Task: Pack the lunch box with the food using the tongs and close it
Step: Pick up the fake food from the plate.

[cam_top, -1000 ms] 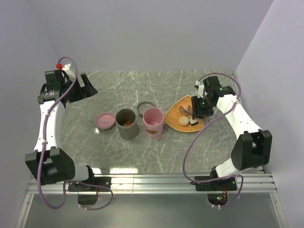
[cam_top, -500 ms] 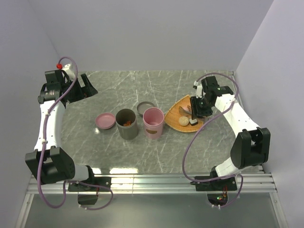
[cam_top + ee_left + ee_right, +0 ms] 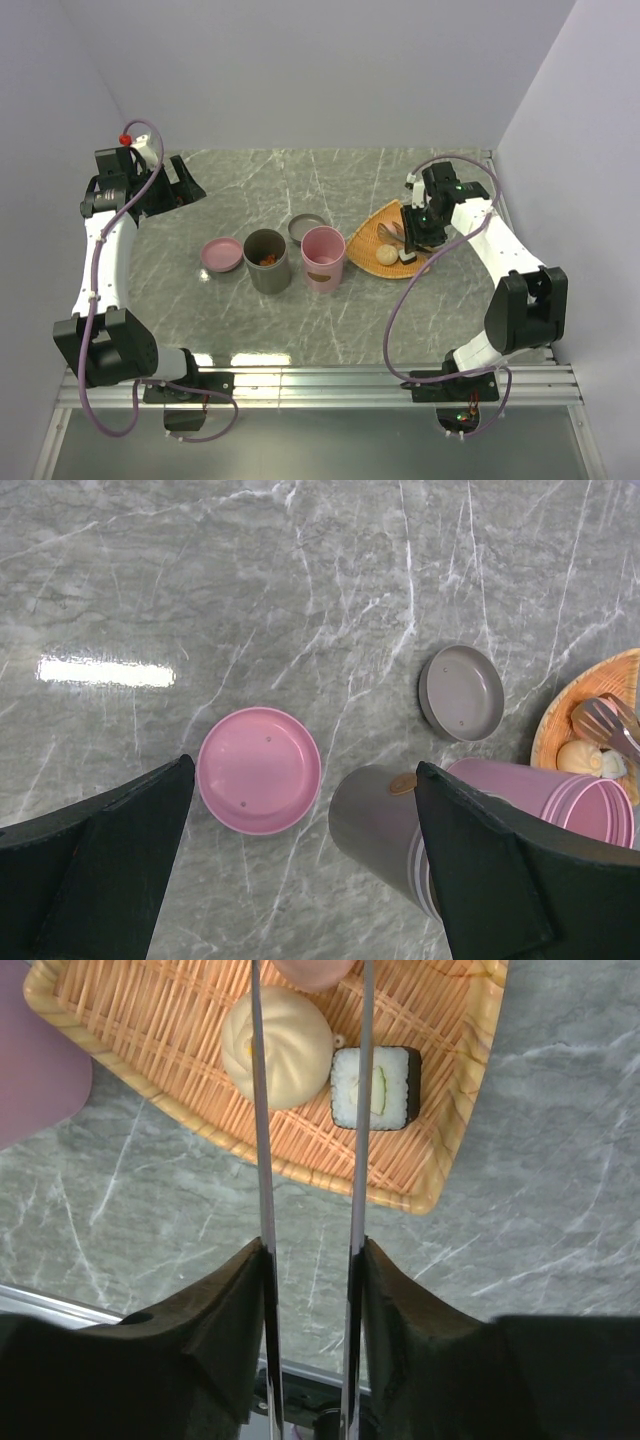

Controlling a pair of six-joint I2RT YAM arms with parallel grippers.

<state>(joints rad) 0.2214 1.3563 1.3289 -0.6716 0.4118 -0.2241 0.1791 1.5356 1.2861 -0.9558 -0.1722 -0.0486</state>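
Note:
My right gripper (image 3: 310,1250) is shut on the tongs (image 3: 258,1160), whose two thin metal arms reach out over the orange woven tray (image 3: 150,1030). A pink ball (image 3: 312,970) sits between the tong arms at the top edge of the right wrist view. A beige ball (image 3: 277,1047) lies just left of the right arm, and a dark block with a white centre (image 3: 375,1087) just right of it. The lunch box stands as a grey cup (image 3: 266,260) holding orange-brown bits and a pink cup (image 3: 323,258). My left gripper (image 3: 178,186) hangs open at the far left, holding nothing.
A pink lid (image 3: 222,254) lies left of the grey cup. Behind the two cups lies a grey lid (image 3: 307,228). The tray (image 3: 375,240) sits right of the pink cup. The right side wall is close behind my right arm.
My right wrist has barely moved over the tray with the tongs. The left arm has not moved.

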